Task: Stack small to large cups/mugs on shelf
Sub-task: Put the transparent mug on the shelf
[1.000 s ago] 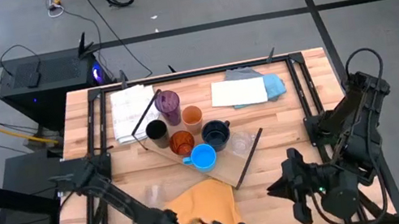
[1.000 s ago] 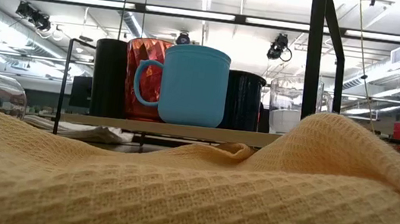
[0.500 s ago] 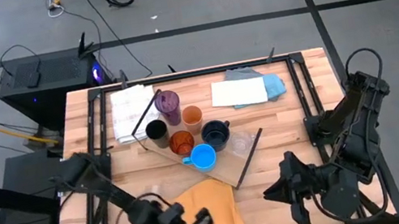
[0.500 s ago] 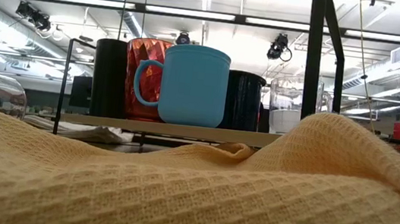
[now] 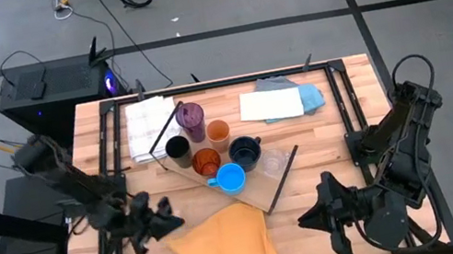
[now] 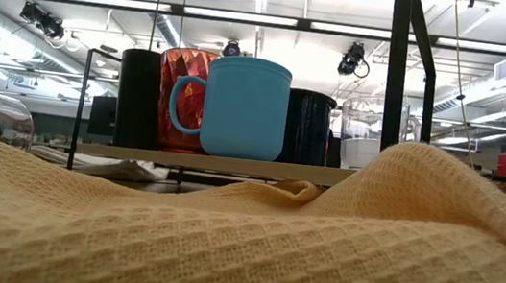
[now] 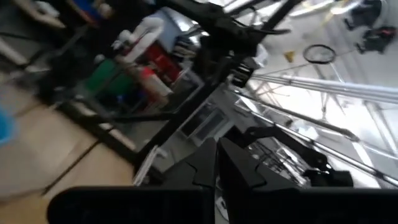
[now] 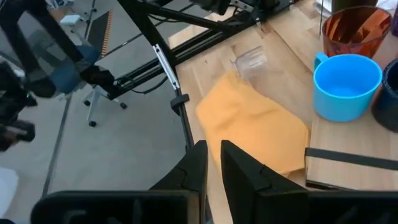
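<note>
The left claw (image 5: 161,223) hangs at the slatted surface's (image 5: 324,147) eight o'clock, fingers nearly clenched, empty. The right claw (image 5: 310,218), also nearly clenched and empty, hovers at five o'clock, beside the folded orange waffle-weave cloth (image 5: 223,240). The bright blue plastic mug (image 5: 230,179) stands on the flat light-wood shelf (image 5: 265,186).

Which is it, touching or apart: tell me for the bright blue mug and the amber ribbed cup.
Cannot tell. In the high view the bright blue mug sits right against the amber ribbed cup with no clear gap; in the low view they overlap, which settles nothing.
</note>
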### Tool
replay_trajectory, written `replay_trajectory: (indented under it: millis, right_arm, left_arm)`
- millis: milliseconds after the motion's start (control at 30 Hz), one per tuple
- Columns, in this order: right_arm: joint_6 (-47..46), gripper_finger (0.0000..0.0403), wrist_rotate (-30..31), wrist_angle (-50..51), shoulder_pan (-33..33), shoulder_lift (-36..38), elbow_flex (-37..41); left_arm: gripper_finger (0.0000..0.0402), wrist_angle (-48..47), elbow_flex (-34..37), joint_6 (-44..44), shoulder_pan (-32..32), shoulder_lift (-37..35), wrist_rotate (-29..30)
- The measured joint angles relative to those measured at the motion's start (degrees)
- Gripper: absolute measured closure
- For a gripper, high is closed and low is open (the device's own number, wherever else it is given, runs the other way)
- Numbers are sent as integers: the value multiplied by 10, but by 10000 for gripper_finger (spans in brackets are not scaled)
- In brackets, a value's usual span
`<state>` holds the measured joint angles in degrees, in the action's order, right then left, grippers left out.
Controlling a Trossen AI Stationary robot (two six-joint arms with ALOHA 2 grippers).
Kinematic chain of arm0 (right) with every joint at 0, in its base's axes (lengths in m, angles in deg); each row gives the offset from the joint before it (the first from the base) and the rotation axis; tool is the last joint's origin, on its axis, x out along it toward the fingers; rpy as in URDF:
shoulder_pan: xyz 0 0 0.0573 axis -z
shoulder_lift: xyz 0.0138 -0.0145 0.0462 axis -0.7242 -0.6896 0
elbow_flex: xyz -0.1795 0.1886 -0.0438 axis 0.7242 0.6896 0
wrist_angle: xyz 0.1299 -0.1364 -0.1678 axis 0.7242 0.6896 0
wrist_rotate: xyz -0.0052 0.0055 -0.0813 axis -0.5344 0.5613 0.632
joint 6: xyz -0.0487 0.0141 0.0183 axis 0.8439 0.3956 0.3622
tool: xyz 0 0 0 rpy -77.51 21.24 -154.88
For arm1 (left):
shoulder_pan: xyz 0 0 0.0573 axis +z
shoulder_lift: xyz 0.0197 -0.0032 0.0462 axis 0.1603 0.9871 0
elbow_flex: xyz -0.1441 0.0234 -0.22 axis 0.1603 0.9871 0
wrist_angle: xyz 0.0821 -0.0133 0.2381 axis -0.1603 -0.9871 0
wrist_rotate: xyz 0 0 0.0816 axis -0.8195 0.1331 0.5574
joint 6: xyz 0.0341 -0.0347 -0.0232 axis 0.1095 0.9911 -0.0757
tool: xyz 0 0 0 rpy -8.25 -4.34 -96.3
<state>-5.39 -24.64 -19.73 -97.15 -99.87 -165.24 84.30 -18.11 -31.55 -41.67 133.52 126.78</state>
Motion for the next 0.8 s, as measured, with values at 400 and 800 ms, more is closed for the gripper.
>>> replay_trajectory:
  millis: [400,800]
  right_arm:
    - [55,352,0,0,25,0,0]
    - [104,352,-27,3,59,0,0]
  left_arm:
    - [380,-395,58,287,-100,-190,147]
    - [386,-984,-68,677,-103,-267,103]
